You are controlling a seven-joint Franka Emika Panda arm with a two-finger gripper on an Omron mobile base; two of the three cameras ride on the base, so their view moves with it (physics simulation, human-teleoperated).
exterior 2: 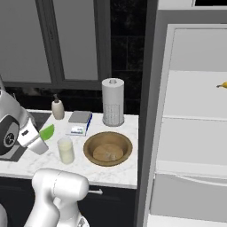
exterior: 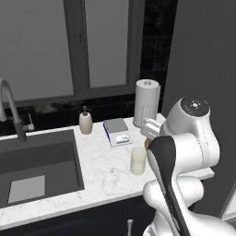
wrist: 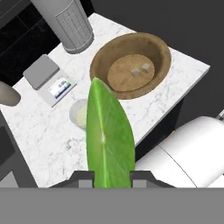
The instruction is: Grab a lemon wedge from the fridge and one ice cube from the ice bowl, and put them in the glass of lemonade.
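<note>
Green and glossy, the wedge (wrist: 108, 135) sits clamped between the two fingers of the tool (wrist: 111, 176), its pointed end sticking out well past the fingertips. From the right base camera the wedge (exterior 2: 46, 131) shows as a small green sliver at the tip of the tool (exterior 2: 41, 139), held in the air above the marble tabletop (exterior 2: 124, 168), just left of the glass (exterior 2: 66, 150) and slightly higher than its rim. It is not touching the glass.

In the hand camera the glass (wrist: 80, 113) lies directly behind the wedge, partly covered by it, so the wedge hangs over or just beside the glass; which of the two I cannot tell.

The bowl (exterior 2: 107, 148) stands right of the glass, close to it, with two small pale cubes (wrist: 141, 70) on its flat bottom. Farther back on the tabletop are a towel roll (exterior 2: 112, 102), a small scale (exterior 2: 79, 123) and a soap bottle (exterior 2: 57, 108). A dark sink (exterior: 37, 168) with a curved tap lies at the left end.

On the right the fridge (exterior 2: 190, 133) stands open, white inside, with the tip of a yellow banana (exterior 2: 222, 85) on an upper shelf.
</note>
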